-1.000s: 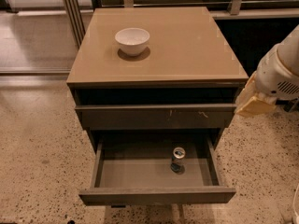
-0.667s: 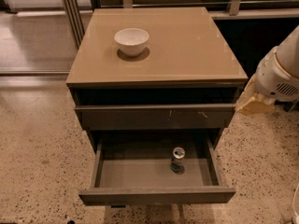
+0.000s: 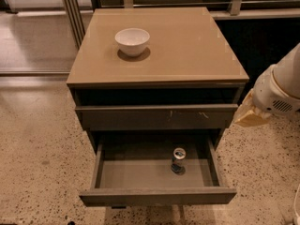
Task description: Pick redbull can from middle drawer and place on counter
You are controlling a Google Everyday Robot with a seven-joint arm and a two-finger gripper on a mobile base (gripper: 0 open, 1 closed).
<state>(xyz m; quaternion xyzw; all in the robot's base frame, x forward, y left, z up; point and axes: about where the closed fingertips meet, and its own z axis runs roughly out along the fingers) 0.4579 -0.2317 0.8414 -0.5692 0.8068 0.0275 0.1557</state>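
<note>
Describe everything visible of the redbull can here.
The redbull can is small and slim, blue and silver with a shiny silver top. It stands upright on the grey floor of the open middle drawer, right of centre, touching nothing else. The tool is higher up at the right, well apart from it.

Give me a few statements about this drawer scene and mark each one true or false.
1. The redbull can stands upright in the open middle drawer. True.
2. The white bowl sits inside the drawer. False: it is on the counter.
3. The end effector grips the can. False: it hangs right of the counter, apart from the can.
4. The scratched drawer front is above the open drawer. True.
</note>
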